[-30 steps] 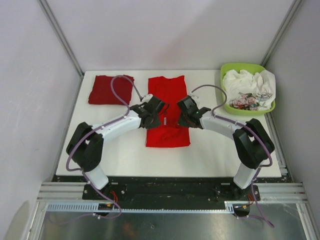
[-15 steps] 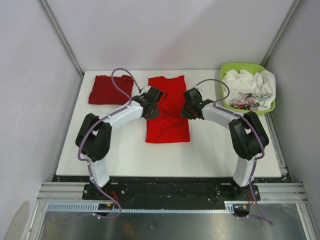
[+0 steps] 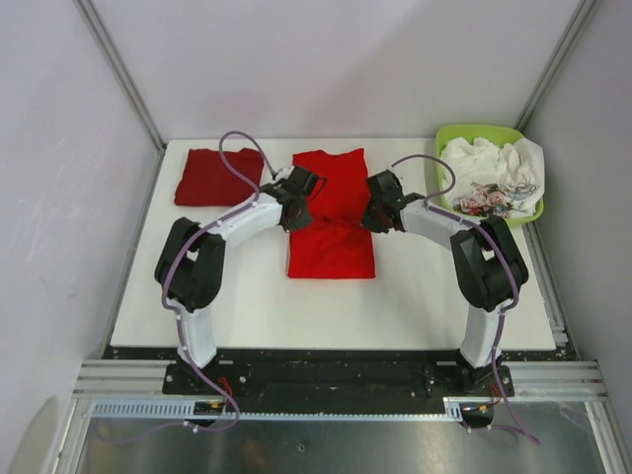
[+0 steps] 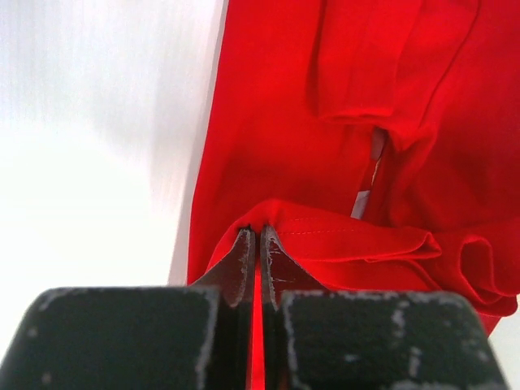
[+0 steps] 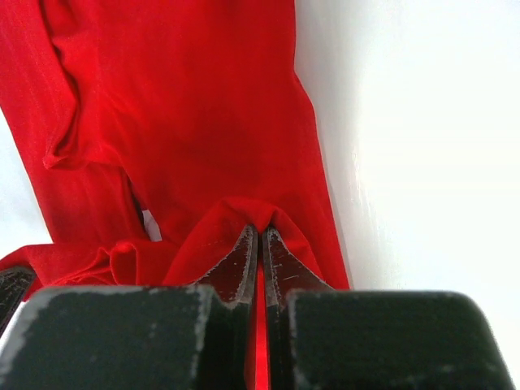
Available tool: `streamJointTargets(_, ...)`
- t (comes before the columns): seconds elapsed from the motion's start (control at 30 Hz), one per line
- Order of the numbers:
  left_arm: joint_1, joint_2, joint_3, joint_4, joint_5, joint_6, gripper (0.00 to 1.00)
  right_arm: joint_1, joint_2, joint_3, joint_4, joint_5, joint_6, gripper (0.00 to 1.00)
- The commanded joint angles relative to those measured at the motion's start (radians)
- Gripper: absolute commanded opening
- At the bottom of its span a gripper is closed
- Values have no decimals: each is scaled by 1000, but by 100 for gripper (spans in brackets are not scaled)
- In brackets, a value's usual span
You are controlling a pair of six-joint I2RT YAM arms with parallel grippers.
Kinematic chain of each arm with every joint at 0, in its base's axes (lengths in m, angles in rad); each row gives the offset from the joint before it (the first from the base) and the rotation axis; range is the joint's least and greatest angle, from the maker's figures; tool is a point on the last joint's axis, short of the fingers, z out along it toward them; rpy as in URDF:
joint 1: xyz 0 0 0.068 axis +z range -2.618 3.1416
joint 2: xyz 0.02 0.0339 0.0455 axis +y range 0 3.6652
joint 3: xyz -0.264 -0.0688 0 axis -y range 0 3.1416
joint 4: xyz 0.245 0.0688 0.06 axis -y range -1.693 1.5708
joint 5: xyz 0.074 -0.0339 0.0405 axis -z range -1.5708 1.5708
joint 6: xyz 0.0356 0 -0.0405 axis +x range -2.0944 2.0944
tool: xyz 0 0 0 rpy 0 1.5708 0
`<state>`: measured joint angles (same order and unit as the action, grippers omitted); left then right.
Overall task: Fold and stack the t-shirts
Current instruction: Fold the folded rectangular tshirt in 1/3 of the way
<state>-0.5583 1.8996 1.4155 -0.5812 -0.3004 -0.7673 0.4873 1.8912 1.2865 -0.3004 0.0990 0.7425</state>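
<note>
The bright red t-shirt (image 3: 331,247) lies in the middle of the white table (image 3: 415,296) in the top view, a long strip running from the far edge toward the arms. The left fingers (image 4: 242,262) are pressed together on a raised fold of its left edge, and the right fingers (image 5: 244,262) are likewise clamped on a pinch of cloth at its right edge. Both grips sit about halfway along the shirt. In both wrist views the cloth between the two grips bunches into soft ridges. A thin pale sliver shows between the folds in the left wrist view, possibly a printed patch, though too little shows to tell.

The darker red t-shirt (image 3: 219,178) rests folded at the upper left of the table, apart from the bright one. At the upper right, a lime-green basket (image 3: 446,138) holds crumpled white cloth (image 3: 489,163).
</note>
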Motion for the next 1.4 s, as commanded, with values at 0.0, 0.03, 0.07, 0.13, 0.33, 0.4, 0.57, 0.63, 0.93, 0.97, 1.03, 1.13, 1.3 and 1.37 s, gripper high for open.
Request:
streamJointTargets(0.0, 18, 14, 68, 20, -14, 42, 0, -18, 6, 53, 31, 4, -7, 0)
streamJointTargets(0.03, 20, 16, 70, 20, -14, 43, 0, -21, 7, 55, 32, 3, -6, 0)
streamJointTargets(0.07, 24, 18, 72, 21, -15, 44, 0, -23, 8, 58, 33, 2, -6, 0)
streamJointTargets(0.13, 30, 24, 80, 22, -13, 49, 0, -29, 13, 66, 31, 0, -6, 0)
streamJointTargets(0.33, 42, 50, 94, 23, -5, 63, 0, -41, 26, 85, 29, -4, -9, 0)
streamJointTargets(0.4, 46, 60, 99, 23, -2, 66, 0, -43, 30, 88, 28, -4, -11, 0)
streamJointTargets(0.57, 53, 79, 125, 28, 6, 78, 0, -54, 37, 98, 26, -8, -15, 0)
streamJointTargets(0.63, 58, 82, 132, 27, 7, 77, 0, -58, 39, 104, 27, -11, -17, 0)
streamJointTargets(0.93, 81, 105, 161, 31, 19, 88, 0, -68, 71, 142, 24, -22, -28, 0)
streamJointTargets(0.97, 83, 110, 163, 33, 20, 90, 0, -69, 76, 149, 23, -24, -29, 0)
streamJointTargets(1.03, 87, 118, 167, 36, 24, 93, 0, -70, 89, 161, 22, -28, -33, 0)
streamJointTargets(1.13, 94, 131, 173, 43, 35, 100, 0, -73, 104, 178, 12, -34, -36, 0)
streamJointTargets(1.3, 104, 124, 188, 72, 59, 136, 18, -80, 95, 188, -3, -30, -43, 9)
streamJointTargets(1.37, 109, 111, 199, 80, 70, 155, 28, -83, 76, 191, -12, -20, -47, 21)
